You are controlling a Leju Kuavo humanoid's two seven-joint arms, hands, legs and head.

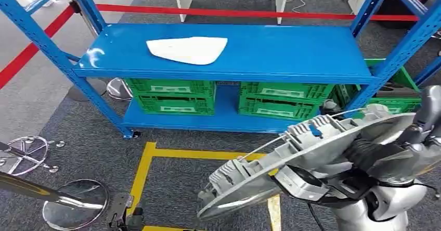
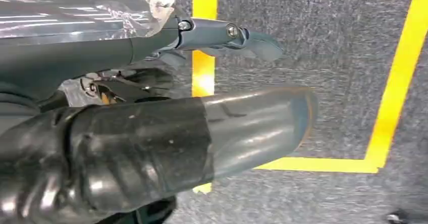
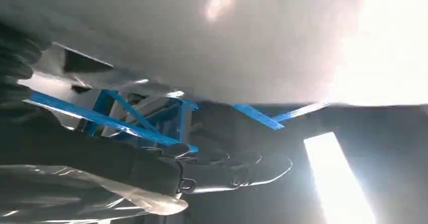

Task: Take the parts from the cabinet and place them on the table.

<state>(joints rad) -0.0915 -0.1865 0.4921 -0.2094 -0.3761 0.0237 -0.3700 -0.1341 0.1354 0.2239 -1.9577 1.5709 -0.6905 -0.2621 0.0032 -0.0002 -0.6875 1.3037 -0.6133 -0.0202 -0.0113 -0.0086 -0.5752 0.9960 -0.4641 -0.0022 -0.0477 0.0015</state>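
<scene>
Right robot hand [image 1: 387,161] is grasping the big grey part [image 1: 291,158] from underneath, carrying it tilted above the floor. Left robot hand [image 2: 151,133] looks released, holding nothing. White part [image 1: 188,49] sits left of the shelf's [image 1: 291,54] middle.

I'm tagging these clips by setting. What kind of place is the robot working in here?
Likely a factory-style test or training floor: a blue steel rack holds green parts crates, yellow floor tape marks a bay, and a red barrier strip cordons off the area.
</scene>
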